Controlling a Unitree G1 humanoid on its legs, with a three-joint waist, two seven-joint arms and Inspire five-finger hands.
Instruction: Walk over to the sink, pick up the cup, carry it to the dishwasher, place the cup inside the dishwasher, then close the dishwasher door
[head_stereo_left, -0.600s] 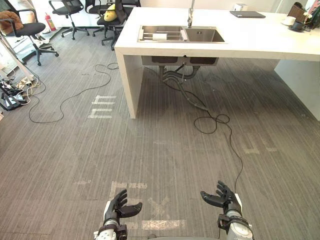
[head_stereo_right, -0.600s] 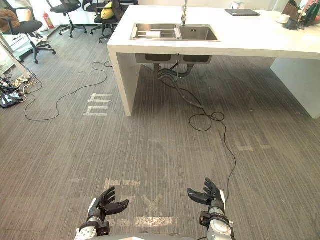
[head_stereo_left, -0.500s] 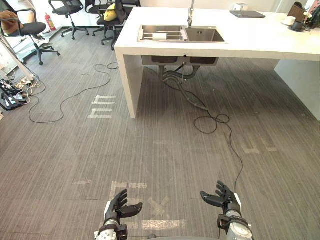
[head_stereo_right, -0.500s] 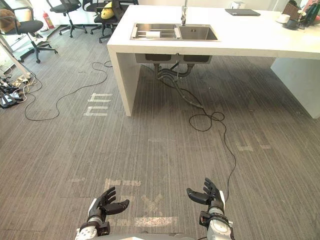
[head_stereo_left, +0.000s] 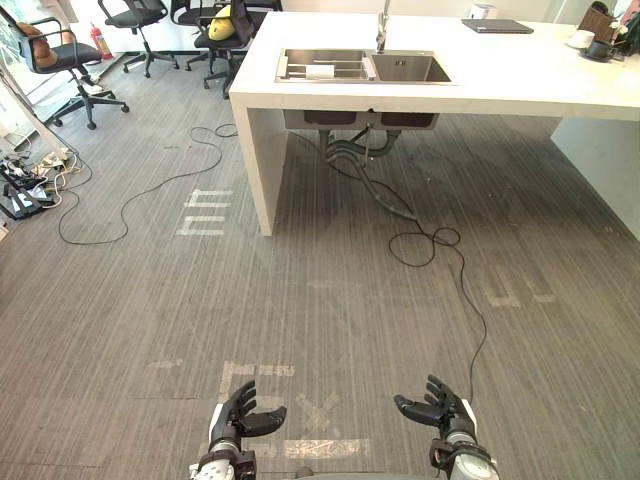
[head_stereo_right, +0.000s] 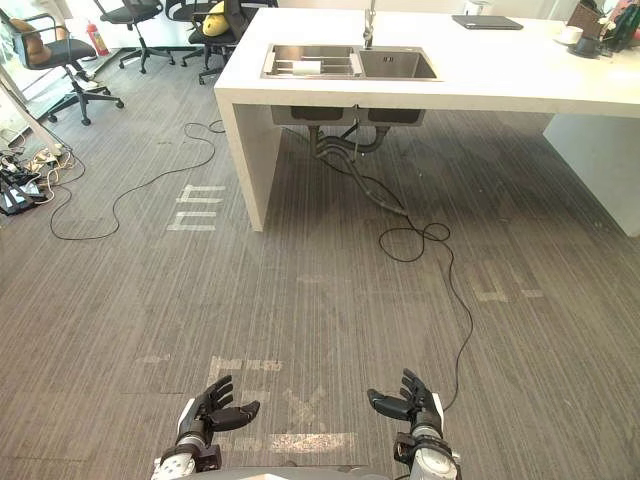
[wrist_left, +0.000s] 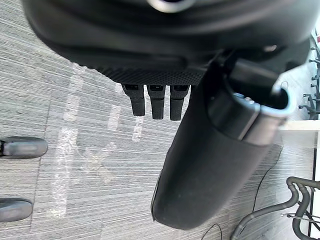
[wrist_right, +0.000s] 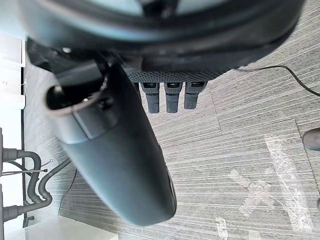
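Cup, a small white shape, seems to lie in the sink, well ahead. Left hand and right hand hang empty, fingers spread. Walking in too fast could knock them against the counter edge. Open floor lies between.

I look at an office with a kitchen corner: a white counter holds a steel sink, black swivel chairs stand left of the counter, grey carpet lies around it.
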